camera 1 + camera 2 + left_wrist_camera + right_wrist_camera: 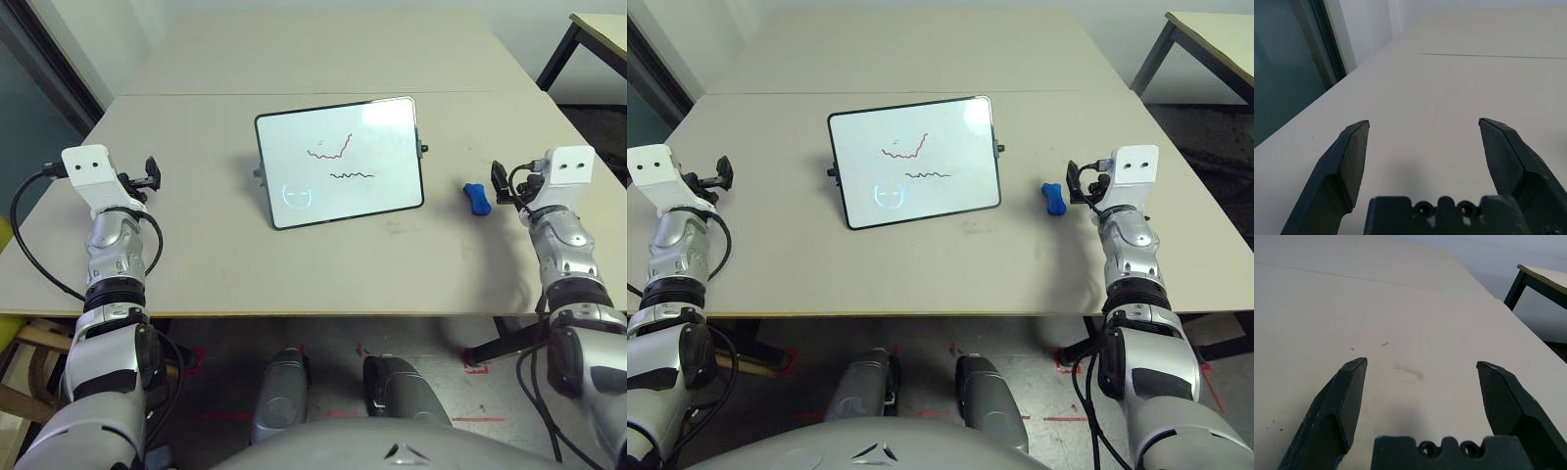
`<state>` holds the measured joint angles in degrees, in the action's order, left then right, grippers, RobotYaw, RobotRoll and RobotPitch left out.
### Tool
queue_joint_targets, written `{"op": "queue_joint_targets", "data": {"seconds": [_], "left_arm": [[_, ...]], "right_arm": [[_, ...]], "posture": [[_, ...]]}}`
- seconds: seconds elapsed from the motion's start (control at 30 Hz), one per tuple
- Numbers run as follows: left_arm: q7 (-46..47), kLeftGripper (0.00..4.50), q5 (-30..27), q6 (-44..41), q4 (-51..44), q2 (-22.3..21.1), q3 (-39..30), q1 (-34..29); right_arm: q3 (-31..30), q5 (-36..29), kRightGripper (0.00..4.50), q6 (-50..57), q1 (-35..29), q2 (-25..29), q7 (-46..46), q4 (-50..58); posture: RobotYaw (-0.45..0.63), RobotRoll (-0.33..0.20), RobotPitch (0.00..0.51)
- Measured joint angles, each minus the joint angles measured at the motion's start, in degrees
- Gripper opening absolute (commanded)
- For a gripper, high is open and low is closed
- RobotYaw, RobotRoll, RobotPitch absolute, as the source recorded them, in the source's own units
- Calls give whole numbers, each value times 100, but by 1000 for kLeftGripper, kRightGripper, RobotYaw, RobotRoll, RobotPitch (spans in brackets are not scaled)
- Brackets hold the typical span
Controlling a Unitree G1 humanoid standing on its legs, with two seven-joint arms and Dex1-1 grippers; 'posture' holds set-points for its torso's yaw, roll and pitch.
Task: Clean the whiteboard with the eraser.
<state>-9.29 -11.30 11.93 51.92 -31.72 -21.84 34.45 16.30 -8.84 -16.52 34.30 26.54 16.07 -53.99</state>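
Small bright-blue peanut-shaped eraser (477, 198) lies just inboard of the wide-open right hand (502, 182), long axis front-to-back; left hand (150, 174), also wide, well apart.

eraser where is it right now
The eraser lies on the table on the robot's right, between the whiteboard and the right gripper, close to that gripper.

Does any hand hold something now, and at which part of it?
Nothing is held. Both the left hand and the right hand are open and empty; the eraser lies on the table beside the right hand.
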Motion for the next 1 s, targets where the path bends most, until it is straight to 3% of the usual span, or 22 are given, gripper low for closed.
{"op": "queue_joint_targets", "data": {"seconds": [0.2, 0.33, 0.6, 0.77, 1.0], "left_arm": [[-51, 4500, -1, 0, 1, -1, 1, 1], [-528, 4500, -23, 0, 12, -119, 28, 41], [-2725, 4500, -504, -392, -48, -749, 65, 509], [-4497, 4500, -810, -1187, -471, -968, 331, 545], [-6376, 4500, -1225, -2510, -1664, -1140, 950, 466]], "right_arm": [[0, -1, 4451, 60, 17, -5, -54, 78], [-8, 61, 4451, 660, -14, -2, -380, 723], [-257, -121, 4451, 4067, 60, 345, -109, 2727], [-457, -431, 4451, 6374, 368, 556, 247, 3558], [-1171, -453, 4451, 8171, 539, 764, 573, 4135]], "posture": [[274, 0, 93], [272, 0, 90], [259, 0, 82], [253, 0, 80], [246, 0, 80]]}}
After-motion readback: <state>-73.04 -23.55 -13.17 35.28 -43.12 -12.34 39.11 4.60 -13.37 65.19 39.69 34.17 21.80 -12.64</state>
